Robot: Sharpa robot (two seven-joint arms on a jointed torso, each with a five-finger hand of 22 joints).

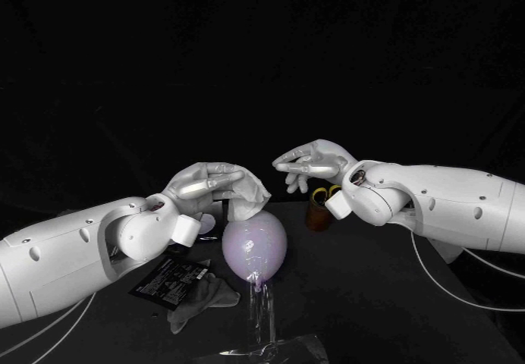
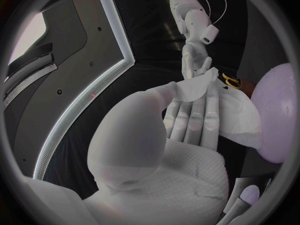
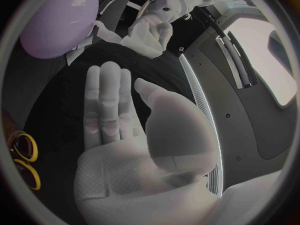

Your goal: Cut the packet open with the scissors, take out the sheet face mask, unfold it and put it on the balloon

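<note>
**Mask out of packet, draping on balloon pending**

The sheet face mask (image 1: 254, 199) is pinched between the thumb and fingers of the left hand (image 1: 210, 184), just above the top of the balloon (image 1: 255, 244). The right hand (image 1: 312, 163) is held near, fingers loosely apart, nothing gripped. The step is judged to be unfold-and-place. A free edge needs to be taken by the right hand and spread over the balloon. The packet (image 1: 170, 282) lies on the worktop (image 1: 372, 303). How far the mask is unfolded cannot be told. The blades of the scissors (image 1: 322, 195) are hidden.

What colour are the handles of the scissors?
Yellow. The scissors show their handle loops best in the right wrist view.
</note>
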